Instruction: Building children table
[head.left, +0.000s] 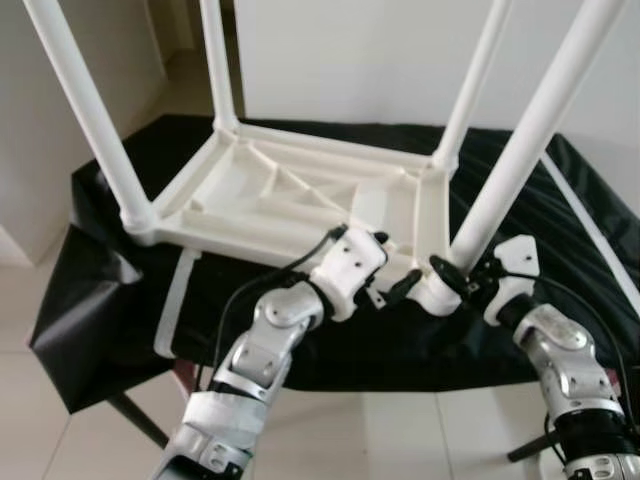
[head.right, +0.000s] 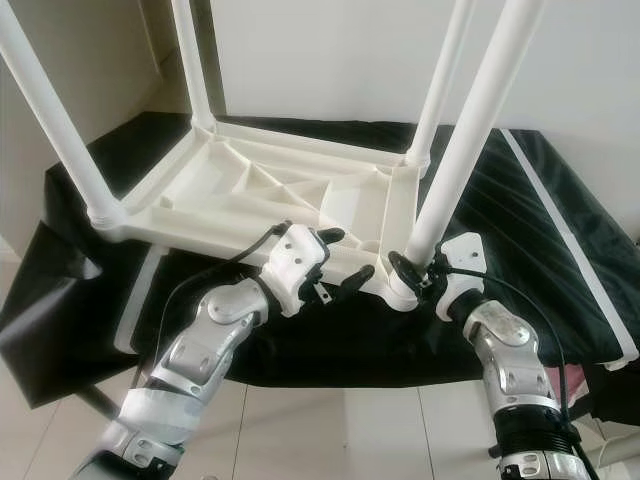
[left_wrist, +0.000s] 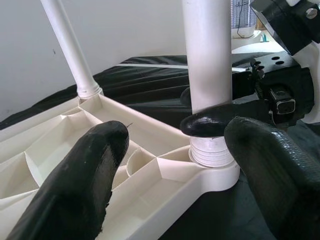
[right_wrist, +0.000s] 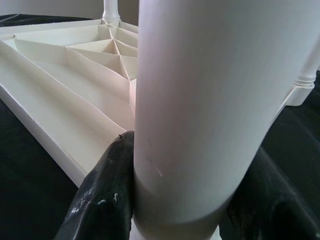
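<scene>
Around the base of the near right table leg (head.left: 520, 165), the right pincer (head.right: 418, 275) is clenched, its black fingers (right_wrist: 102, 197) pressed against both sides of the white tube just above the socket. Facing it from the other side of that leg, the left pincer (head.left: 400, 290) is released; its fingers (left_wrist: 80, 185) are spread apart and grasp nothing, one beside the ribbed collar (left_wrist: 212, 152) where the leg enters the corner socket, the other over the ribbed underside of the tabletop.

That leg stands at the near right corner of the white plastic children's table (head.left: 290, 195), which lies upside down with all four legs pointing up. It rests on a desk covered with black cloth (head.left: 90, 300). Behind the table rises a white wall (head.left: 360, 60).
</scene>
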